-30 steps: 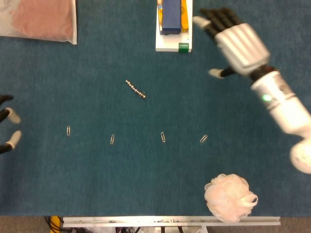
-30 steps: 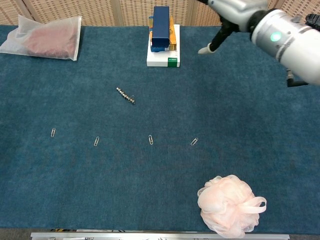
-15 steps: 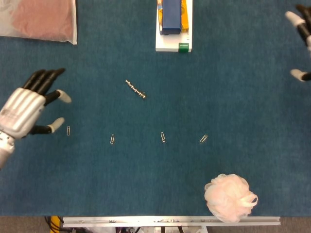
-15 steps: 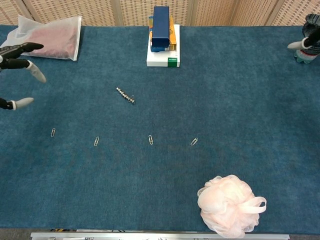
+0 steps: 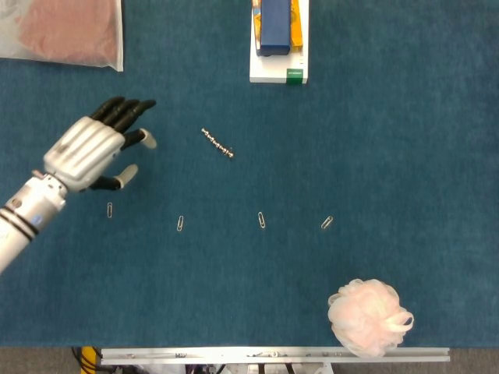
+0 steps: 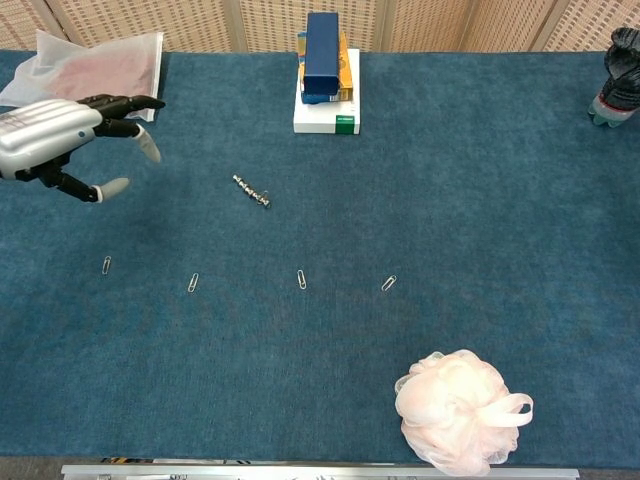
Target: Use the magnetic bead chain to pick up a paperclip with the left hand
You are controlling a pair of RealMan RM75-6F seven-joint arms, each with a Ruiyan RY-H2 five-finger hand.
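The left hand (image 5: 92, 148) has come in from the left edge and now hovers over the blue table cloth (image 5: 374, 140), further toward the middle than half a second ago. Its fingers (image 5: 125, 111) are spread apart and hold nothing, the tips pointing toward the magnetic bead chain (image 5: 217, 143). The chain lies where it lay before, stretched out slantwise on the cloth, well apart from the hand and to its right. Below it four paperclips sit in a loose row, none of them shifted: the leftmost paperclip (image 5: 110, 209) is just below the hand, the second paperclip (image 5: 181, 224) further right, then the third paperclip (image 5: 262, 220) and the fourth paperclip (image 5: 327, 223).

The right hand (image 6: 620, 75) has pulled away to the far right; it is out of sight in both views, and I cannot tell how its fingers lie.

The stack of boxes (image 5: 278, 35), the clear bag (image 5: 66, 33) and the pink bath pouf (image 5: 368, 315) rest unchanged.
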